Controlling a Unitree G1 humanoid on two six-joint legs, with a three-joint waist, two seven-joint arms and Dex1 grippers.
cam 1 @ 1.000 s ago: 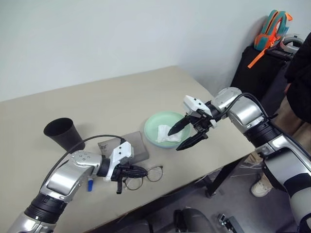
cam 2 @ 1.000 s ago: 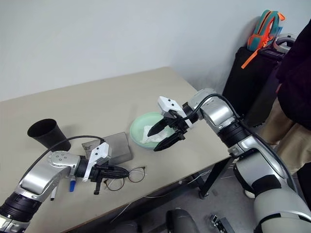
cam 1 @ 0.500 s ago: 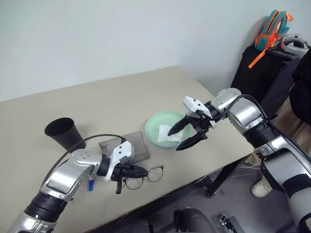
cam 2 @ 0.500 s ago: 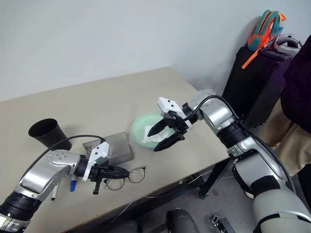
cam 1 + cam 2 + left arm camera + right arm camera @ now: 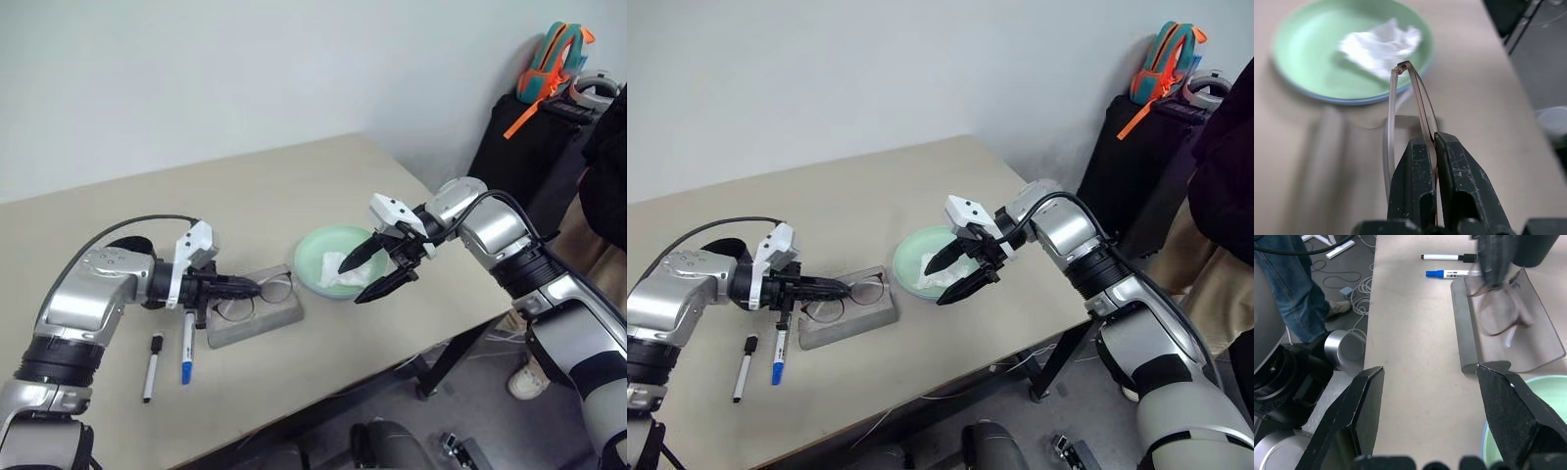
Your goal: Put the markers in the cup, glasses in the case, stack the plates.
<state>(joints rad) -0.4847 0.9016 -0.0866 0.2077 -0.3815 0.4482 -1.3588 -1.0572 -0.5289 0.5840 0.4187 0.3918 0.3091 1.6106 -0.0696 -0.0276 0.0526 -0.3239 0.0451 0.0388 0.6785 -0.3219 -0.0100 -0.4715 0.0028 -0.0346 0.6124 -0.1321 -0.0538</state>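
Glasses (image 5: pixel 265 290) pinched in left tool (image 5: pixel 245 288), clamped on frame, held over open grey case (image 5: pixel 257 315) on worktop (image 5: pixel 294 196). Right tool (image 5: pixel 364 275) gaping wide, empty, above green plate (image 5: pixel 313 250).

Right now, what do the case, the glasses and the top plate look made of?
Case: grey, matte, felt-like fabric by its soft, dull surface. Glasses: thin dark frame with clear lenses, plastic or metal, I cannot tell. Mint plate: smooth, slightly glossy, probably plastic; a crumpled white tissue lies in it.
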